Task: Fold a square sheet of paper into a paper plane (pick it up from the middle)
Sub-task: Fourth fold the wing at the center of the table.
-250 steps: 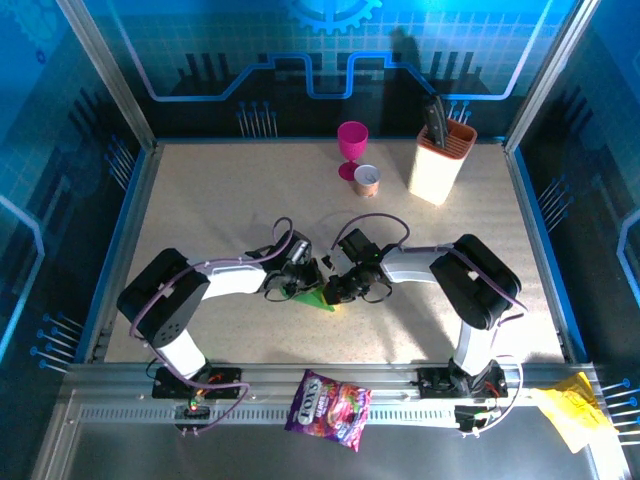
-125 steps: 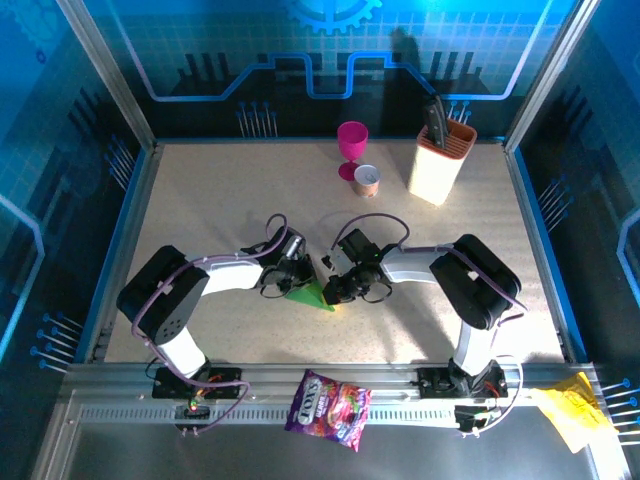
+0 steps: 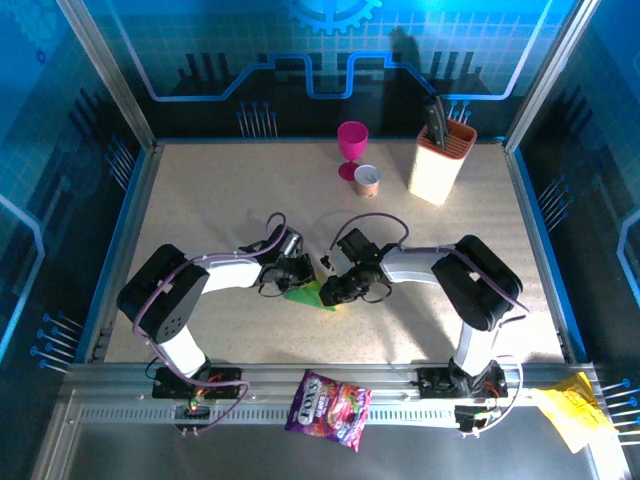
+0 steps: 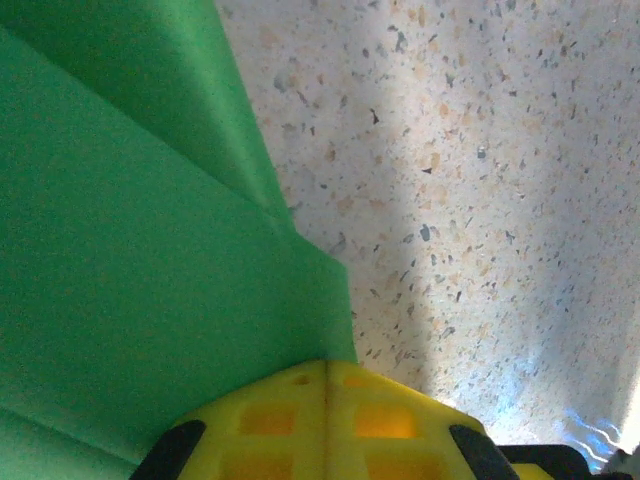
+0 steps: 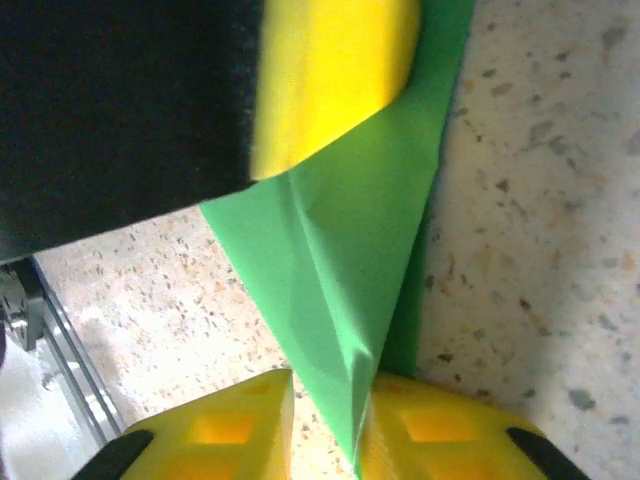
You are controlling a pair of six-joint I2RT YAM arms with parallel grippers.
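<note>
Speckled bench [image 3: 200,210], blue cell. Folded square sheet of paper [image 5: 340,230] lying mid-bench between arms. Left gripper [image 4: 325,375] pressed together, bearing on paper edge. Right gripper [image 5: 328,385] standing slightly spread around pointed tip, possibly grazing it. Risk: unpinched fold springing up, left press dragging sheet askew.

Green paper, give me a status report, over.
Left gripper shut, tips against the folded green paper. Right gripper slightly open, paper's point between its fingers. Snack bag off on the front rail.
</note>
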